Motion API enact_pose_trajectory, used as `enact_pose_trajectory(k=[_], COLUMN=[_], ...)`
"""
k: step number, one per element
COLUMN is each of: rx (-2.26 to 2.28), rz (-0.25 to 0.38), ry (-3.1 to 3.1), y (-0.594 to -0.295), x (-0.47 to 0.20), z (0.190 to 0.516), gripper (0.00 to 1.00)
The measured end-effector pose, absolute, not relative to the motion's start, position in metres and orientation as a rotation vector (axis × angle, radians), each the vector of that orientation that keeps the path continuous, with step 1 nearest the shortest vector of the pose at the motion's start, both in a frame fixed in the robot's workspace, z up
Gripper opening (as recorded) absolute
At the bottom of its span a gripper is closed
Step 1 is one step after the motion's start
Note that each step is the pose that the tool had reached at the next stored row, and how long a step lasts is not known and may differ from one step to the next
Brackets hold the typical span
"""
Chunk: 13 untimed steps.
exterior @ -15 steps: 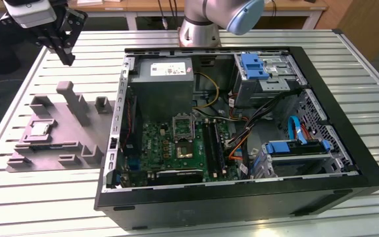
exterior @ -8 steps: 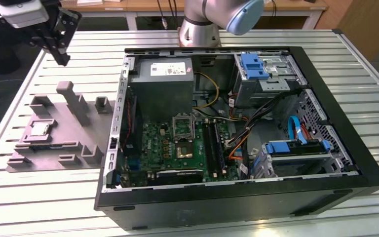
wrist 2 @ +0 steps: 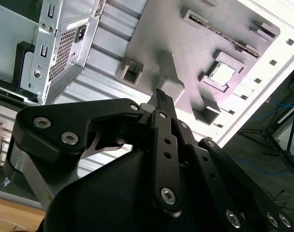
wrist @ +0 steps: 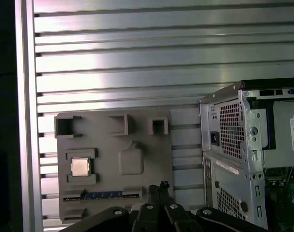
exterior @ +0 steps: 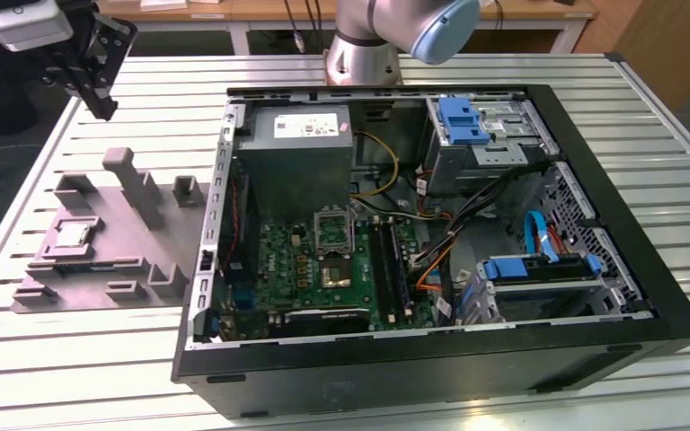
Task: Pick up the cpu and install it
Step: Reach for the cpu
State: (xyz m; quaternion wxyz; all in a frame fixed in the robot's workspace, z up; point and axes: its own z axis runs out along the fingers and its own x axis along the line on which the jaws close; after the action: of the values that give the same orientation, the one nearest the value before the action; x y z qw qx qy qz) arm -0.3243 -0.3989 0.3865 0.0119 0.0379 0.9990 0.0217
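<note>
The cpu (exterior: 73, 235), a small silver-grey square, lies flat in a recess of the grey plastic fixture (exterior: 129, 256) on the exterior view's left. Both wrist views also show the cpu (wrist: 80, 166) (wrist 2: 223, 73) seated in that fixture (wrist: 137, 130) (wrist 2: 185, 43). My gripper (exterior: 103, 108) hangs well above and behind the fixture, apart from the cpu. Its black fingertips (wrist: 161, 187) (wrist 2: 160, 95) are pressed together, shut on nothing. The motherboard's socket (exterior: 331, 230) sits inside the open computer case.
The open black computer case (exterior: 609, 269) lies on the slatted metal table (exterior: 93, 359), right beside the fixture. Inside are the power supply (exterior: 309, 135), cables and blue drive brackets (exterior: 463, 121). Tall fixture posts (exterior: 129, 180) stand near the cpu.
</note>
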Motion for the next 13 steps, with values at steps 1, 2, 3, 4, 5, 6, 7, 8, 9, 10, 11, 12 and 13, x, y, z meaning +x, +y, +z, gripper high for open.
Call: enact_pose_trajectory(k=[1, 2, 3, 4, 5, 6, 7, 8, 9, 10, 11, 12, 13], rx=[0.118, 0.118, 0.118, 0.118, 0.118, 0.118, 0.118, 0.118, 0.118, 0.118, 0.118, 0.118, 0.118], rz=[0.068, 0.068, 0.068, 0.068, 0.068, 0.068, 0.068, 0.067, 0.068, 0.068, 0.068, 0.068, 0.068], ry=[3.115, 3.115, 3.115, 3.115, 3.115, 3.115, 3.115, 3.115, 3.115, 3.115, 3.115, 3.115, 3.115], y=[-0.3989, -0.3990, -0.3989, -0.3989, -0.3989, -0.3990, -0.3990, -0.3989, -0.3989, -0.3990, -0.3989, -0.3990, -0.3990], x=[-0.3248, -0.3253, -0.3266, -0.3271, -0.3277, -0.3282, -0.3287, -0.3292, -0.3297, -0.3308, -0.3313, -0.3318, -0.3323], z=[0.3865, 0.3865, 0.3865, 0.3866, 0.3865, 0.3865, 0.3865, 0.3866, 0.3865, 0.3865, 0.3865, 0.3866, 0.3865], gripper=[0.11, 0.11, 0.11, 0.11, 0.11, 0.11, 0.11, 0.11, 0.11, 0.11, 0.11, 0.11, 0.11])
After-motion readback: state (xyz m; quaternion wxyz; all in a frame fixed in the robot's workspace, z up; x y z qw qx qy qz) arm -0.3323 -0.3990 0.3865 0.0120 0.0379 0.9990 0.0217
